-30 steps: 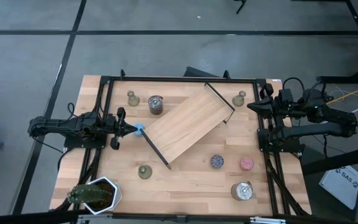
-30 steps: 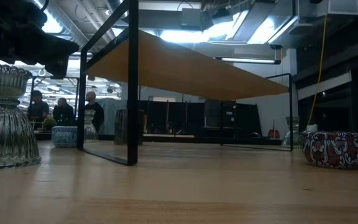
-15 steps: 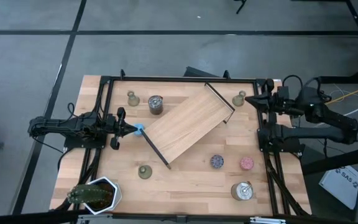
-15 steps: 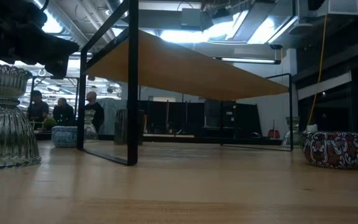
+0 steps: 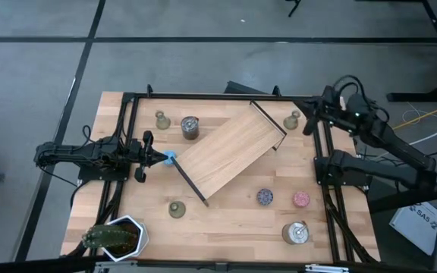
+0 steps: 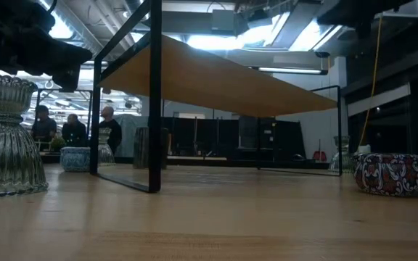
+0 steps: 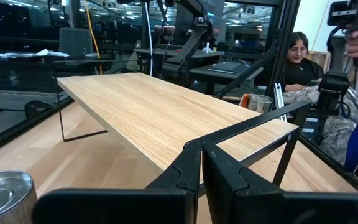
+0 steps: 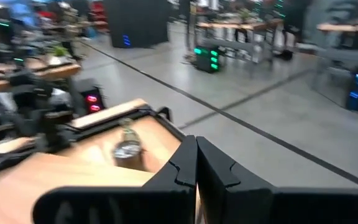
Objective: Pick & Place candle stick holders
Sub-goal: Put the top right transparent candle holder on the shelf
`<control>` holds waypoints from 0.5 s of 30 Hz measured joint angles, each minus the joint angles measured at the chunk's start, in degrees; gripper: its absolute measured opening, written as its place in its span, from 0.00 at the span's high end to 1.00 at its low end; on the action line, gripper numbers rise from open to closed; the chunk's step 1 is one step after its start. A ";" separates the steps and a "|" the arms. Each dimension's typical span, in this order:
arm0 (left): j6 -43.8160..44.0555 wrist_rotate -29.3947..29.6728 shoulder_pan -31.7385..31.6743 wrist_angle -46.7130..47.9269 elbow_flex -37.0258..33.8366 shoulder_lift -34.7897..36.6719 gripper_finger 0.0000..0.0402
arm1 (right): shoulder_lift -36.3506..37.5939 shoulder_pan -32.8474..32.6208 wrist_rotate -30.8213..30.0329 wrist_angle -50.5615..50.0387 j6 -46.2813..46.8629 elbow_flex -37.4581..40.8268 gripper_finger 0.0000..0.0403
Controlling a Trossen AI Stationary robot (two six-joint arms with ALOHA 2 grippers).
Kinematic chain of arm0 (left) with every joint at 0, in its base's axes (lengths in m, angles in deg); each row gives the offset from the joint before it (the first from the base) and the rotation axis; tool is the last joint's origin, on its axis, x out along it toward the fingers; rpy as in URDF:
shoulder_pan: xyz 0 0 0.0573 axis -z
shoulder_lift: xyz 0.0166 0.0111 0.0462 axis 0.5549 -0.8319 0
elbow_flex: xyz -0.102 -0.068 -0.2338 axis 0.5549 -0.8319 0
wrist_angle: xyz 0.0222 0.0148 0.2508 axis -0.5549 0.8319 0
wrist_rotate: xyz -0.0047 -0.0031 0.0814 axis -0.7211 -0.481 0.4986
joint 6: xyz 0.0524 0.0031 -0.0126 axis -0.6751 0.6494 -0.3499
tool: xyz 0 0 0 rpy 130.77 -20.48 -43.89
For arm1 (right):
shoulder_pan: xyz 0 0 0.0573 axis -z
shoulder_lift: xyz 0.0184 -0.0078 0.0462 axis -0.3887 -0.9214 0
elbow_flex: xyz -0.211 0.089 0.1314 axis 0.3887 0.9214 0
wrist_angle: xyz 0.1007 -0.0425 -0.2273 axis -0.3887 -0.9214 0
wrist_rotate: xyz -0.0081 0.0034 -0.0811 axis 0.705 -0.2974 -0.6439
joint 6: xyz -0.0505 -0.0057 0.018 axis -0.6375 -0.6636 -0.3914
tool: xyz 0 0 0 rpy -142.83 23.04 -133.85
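Three olive, bell-shaped candle stick holders stand on their wide bases on the table: one at the far left (image 5: 161, 119), one at the far right (image 5: 292, 120) and one near the front (image 5: 177, 209), which looms large in the low view (image 6: 4, 138). My left gripper (image 5: 163, 158) is shut and level at the table's left, short of the slanted wooden shelf (image 5: 230, 155); its own view shows the closed fingers (image 7: 202, 168). My right gripper (image 5: 313, 114) is shut and held high by the far right corner, just right of the far right holder. It touches nothing (image 8: 196, 163).
A low wooden shelf on a black frame lies askew across the middle. A silver tin (image 5: 190, 127) stands at the far left, another (image 5: 297, 232) at the near right. Two glittery pucks (image 5: 265, 197) (image 5: 300, 199) lie beside it. A potted cactus (image 5: 116, 236) fills the near left corner.
My right arm has swung toward the table's far edge, and its shut gripper has turned to face the far left of the table. The holders, tins and shelf have not moved.
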 joint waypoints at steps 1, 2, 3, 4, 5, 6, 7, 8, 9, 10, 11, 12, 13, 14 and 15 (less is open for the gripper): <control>-0.02 -0.02 0.00 0.00 0.00 0.00 0.97 | -0.70 1.36 0.00 -0.21 0.00 0.00 0.99; -0.02 -0.02 -0.02 0.00 0.00 0.00 0.97 | -1.43 2.66 0.00 -0.32 0.00 0.00 0.99; -0.01 -0.01 -0.01 0.00 0.00 0.00 0.97 | -2.14 4.07 0.00 -0.30 0.00 0.00 0.99; -0.01 -0.02 0.00 0.00 0.00 0.00 0.97 | -2.87 5.44 0.00 -0.32 0.00 0.00 0.99; -0.01 -0.02 0.00 0.00 0.00 0.00 0.97 | -3.62 6.72 0.00 -0.30 0.00 0.00 0.99; -0.01 0.00 0.00 0.00 0.00 0.00 0.97 | -4.39 7.91 0.00 -0.36 0.00 0.00 0.99; 0.00 -0.02 0.00 0.00 0.00 0.00 0.97 | -5.14 9.05 0.00 -0.64 0.00 0.01 0.99; -0.02 -0.02 -0.02 0.00 0.00 0.00 0.97 | -5.83 10.09 0.00 -1.07 0.00 0.01 0.99; -0.02 -0.02 0.00 0.00 0.00 0.00 0.97 | -6.48 11.12 0.00 -1.20 0.00 0.02 0.99; 0.00 -0.02 0.00 0.00 0.00 0.00 0.97 | -7.04 12.15 0.00 -1.17 0.00 0.02 0.99; -0.01 -0.01 -0.01 0.00 0.00 0.00 0.97 | -7.51 13.12 0.00 -1.21 0.00 0.02 0.99; -0.02 -0.02 -0.01 0.00 0.00 0.00 0.97 | -7.97 13.99 0.00 -1.22 0.00 0.01 0.99; 0.00 -0.02 0.00 0.00 0.00 0.00 0.97 | -8.35 14.71 0.00 -1.39 0.00 0.02 0.99; 0.00 -0.02 0.00 0.00 0.00 0.00 0.97 | -8.65 15.29 0.00 -1.93 0.00 -0.01 0.99; 0.00 -0.01 -0.01 0.00 0.00 0.00 0.97 | -8.92 15.72 0.02 -3.36 0.00 -0.29 0.99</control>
